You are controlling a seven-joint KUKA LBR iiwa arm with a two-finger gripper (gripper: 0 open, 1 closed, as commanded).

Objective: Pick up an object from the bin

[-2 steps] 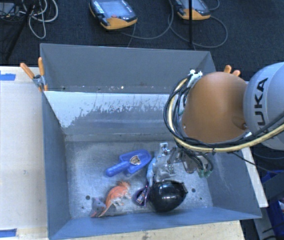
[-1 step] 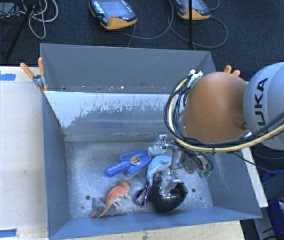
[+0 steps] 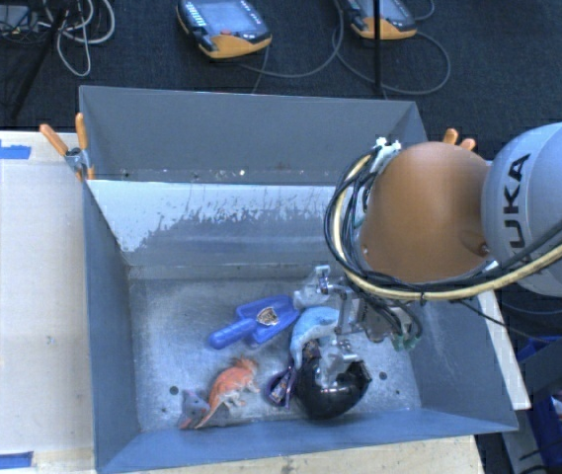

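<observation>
Black glossy rounded object (image 3: 332, 395) is seen on the bin (image 3: 211, 225) floor, near the front wall and right of centre. The gripper (image 3: 338, 355) is set low at its upper edge, beside a pale-blue piece (image 3: 310, 326), and whether it is apart or closed cannot be told. A clean grasp is judged to need centring on the black object alone, since the pale-blue piece and a purple loop (image 3: 281, 388) just beside it could be caught too. The lift is best taken straight up, so the blue tool-like toy (image 3: 251, 324) and orange dinosaur (image 3: 231, 383) further left are not dragged.
</observation>
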